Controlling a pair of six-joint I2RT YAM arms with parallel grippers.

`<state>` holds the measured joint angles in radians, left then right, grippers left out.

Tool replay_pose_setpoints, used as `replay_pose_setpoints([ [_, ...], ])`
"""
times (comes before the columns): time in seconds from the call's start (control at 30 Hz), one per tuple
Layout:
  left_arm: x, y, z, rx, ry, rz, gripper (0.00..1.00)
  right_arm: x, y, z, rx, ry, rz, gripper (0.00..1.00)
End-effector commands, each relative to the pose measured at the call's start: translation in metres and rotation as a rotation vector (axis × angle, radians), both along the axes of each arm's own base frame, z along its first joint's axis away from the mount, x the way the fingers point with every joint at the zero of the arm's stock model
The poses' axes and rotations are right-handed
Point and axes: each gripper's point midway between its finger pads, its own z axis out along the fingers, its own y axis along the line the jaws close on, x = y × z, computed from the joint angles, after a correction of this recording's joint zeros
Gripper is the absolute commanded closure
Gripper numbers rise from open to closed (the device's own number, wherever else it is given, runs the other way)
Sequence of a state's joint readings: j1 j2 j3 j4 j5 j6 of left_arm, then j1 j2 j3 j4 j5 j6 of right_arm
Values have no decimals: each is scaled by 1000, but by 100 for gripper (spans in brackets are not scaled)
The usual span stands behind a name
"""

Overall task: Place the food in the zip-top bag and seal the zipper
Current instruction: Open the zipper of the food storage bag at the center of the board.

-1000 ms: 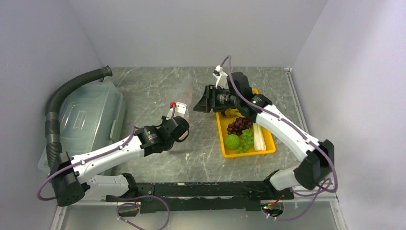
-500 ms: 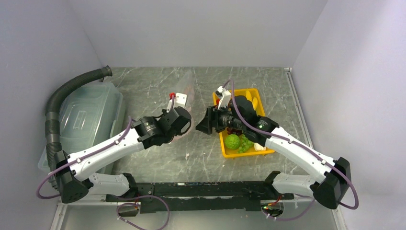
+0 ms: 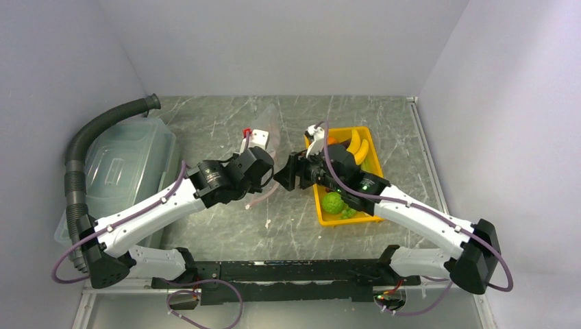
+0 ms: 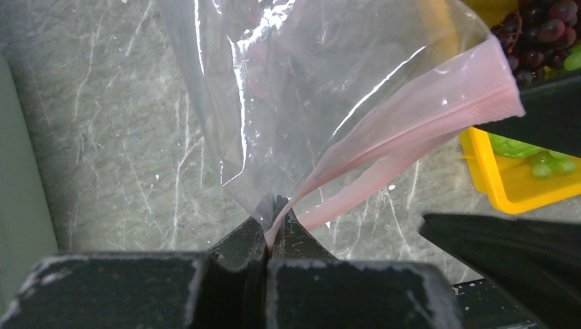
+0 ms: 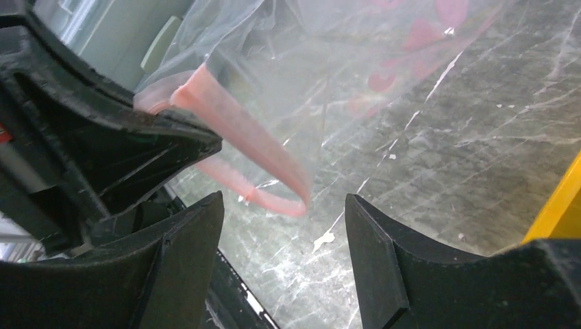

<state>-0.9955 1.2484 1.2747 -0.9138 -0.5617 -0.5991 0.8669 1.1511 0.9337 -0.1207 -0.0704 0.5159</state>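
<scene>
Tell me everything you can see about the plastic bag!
The plastic bag is thin, see-through and crinkly, with shiny creases. A pale pink strip runs along its mouth, which gapes open a little. The left pincer is shut on one end of that strip and holds the bag up over the gray table. The right pincer is open, with the strip's other end just off its fingertips, not squeezed yet.
</scene>
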Motion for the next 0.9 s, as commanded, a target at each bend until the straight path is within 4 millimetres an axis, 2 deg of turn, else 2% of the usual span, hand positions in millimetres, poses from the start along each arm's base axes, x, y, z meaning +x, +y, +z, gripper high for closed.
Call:
replay_pose_setpoints([
  [0.0, -5, -8, 12, -61, 30, -3, 100, 16, 14, 14, 27, -64, -38, 32],
  [0.2, -10, -12, 16, -86, 57, -11, 100, 29, 24, 6, -16, -87, -110, 37],
  [0.37, -12, -16, 22, -115, 63, -18, 100, 31, 36, 0, -48, -110, -156, 40],
  [0.53, -15, -19, 19, -130, 80, -27, 100, 36, 37, -6, -82, -133, -243, 48],
  [0.67, -16, -17, 17, -127, 88, -22, 100, 40, 35, -6, -94, -145, -301, 64],
  [0.77, -17, -12, 18, -125, 84, -14, 100, 43, 28, -7, -119, -156, -352, 83],
  [0.87, -19, -4, 21, -117, 73, 6, 100, 44, 19, -9, -146, -162, -391, 97],
])
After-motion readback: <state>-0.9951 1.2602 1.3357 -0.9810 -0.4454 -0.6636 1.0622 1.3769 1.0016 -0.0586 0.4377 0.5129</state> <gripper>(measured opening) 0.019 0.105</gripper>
